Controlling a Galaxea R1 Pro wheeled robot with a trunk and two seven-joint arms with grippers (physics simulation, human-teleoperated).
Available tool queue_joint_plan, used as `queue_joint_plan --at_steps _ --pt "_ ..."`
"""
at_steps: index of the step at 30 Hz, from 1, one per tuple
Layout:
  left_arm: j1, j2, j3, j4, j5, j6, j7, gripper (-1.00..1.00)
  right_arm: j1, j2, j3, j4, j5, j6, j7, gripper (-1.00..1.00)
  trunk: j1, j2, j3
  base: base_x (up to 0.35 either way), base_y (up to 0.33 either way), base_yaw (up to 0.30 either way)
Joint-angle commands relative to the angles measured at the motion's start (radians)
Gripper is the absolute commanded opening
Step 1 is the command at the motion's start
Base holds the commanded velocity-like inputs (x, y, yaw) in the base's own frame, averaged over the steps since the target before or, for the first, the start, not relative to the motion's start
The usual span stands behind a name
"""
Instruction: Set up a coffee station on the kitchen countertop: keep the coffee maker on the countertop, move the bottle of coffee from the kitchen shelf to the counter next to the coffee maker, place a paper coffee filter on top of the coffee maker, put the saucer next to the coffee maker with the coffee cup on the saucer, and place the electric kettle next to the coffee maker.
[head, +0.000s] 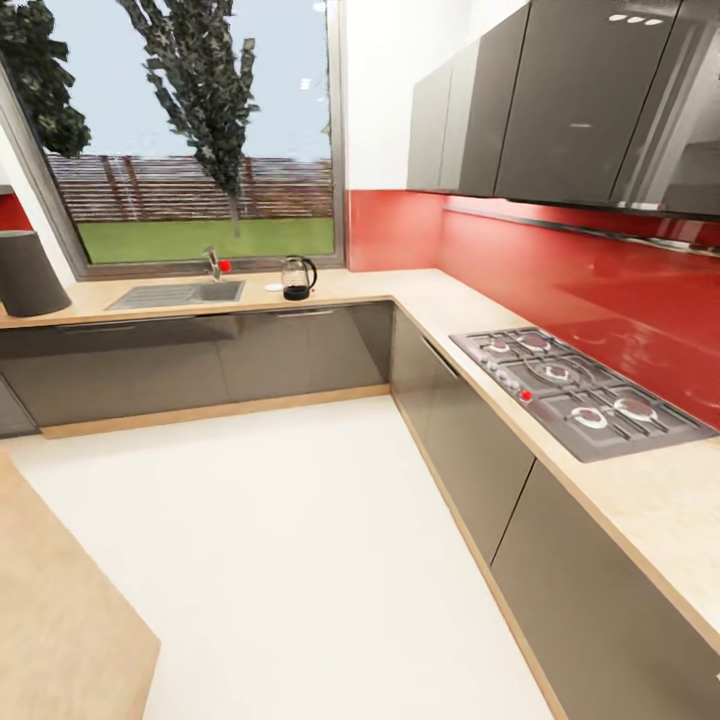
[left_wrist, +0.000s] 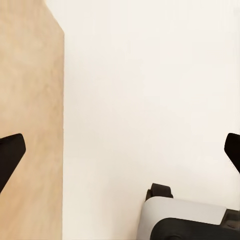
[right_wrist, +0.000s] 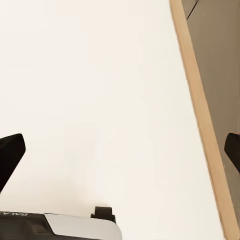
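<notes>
A glass electric kettle (head: 298, 277) with a black base and handle stands on the far countertop (head: 370, 288), right of the sink. A small flat white item (head: 273, 287) lies just left of it; I cannot tell what it is. My left gripper (left_wrist: 120, 155) is open, its dark fingertips (left_wrist: 10, 152) far apart above the white floor, beside a light wooden surface (left_wrist: 30, 125). My right gripper (right_wrist: 120, 155) is open too, over the floor near a cabinet's wooden plinth (right_wrist: 200, 120). Nothing is held.
A sink (head: 178, 294) with a red-knobbed tap (head: 216, 264) sits under the window. A dark grey rounded object (head: 28, 272) stands at the counter's far left. A gas hob (head: 580, 388) lies on the right counter. A wooden tabletop corner (head: 60, 620) is near left. White floor (head: 280, 530) stretches ahead.
</notes>
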Motion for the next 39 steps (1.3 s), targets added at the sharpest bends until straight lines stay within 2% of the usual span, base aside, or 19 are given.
queue_joint_plan --at_steps 1,13,28,39 --pt "-0.001 0.000 0.001 0.001 0.006 -0.003 -0.002 1.00 -0.001 0.000 0.000 0.000 0.009 -0.002 -0.003 1.00 0.001 -0.002 0.000 0.192 -0.077 -0.016" --pt "-0.001 0.000 0.001 0.001 0.006 -0.003 -0.002 1.00 -0.001 0.000 0.000 0.000 0.009 -0.002 -0.003 1.00 0.001 -0.002 0.019 0.231 -0.154 0.009" --pt "-0.001 0.000 0.001 0.001 0.006 -0.003 -0.002 1.00 -0.001 0.000 0.000 0.000 0.009 -0.002 -0.003 1.00 0.001 -0.002 0.042 0.235 -0.185 0.114" --pt "-0.001 0.000 0.001 0.001 0.007 -0.003 -0.002 1.00 -0.001 0.000 0.001 0.019 0.009 -0.002 -0.003 1.00 0.001 -0.002 0.059 0.044 -0.029 0.130"
